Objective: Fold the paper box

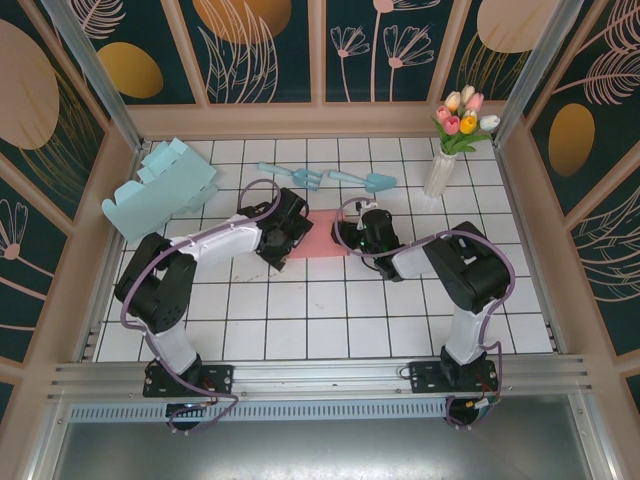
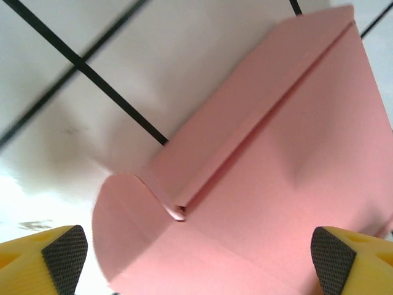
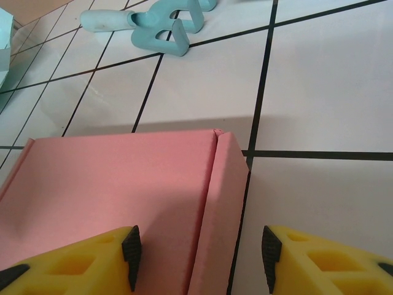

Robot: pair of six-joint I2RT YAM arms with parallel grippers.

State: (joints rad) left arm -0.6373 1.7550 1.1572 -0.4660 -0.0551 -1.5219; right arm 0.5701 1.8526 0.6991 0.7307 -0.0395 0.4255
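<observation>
The paper box is a flat pink sheet lying on the tiled table between my two grippers. In the left wrist view, the pink sheet shows a long crease and a rounded flap at its near left corner. My left gripper is wide open, hovering over that end with the sheet between its fingertips. In the right wrist view, the sheet has a narrow side flap slightly raised along its right edge. My right gripper stands open astride that flap, with neither pad touching it.
Two teal garden tools lie behind the box; one tool appears at the top of the right wrist view. A light blue cut-out sheet leans at the back left. A vase of tulips stands back right. Walls enclose the table.
</observation>
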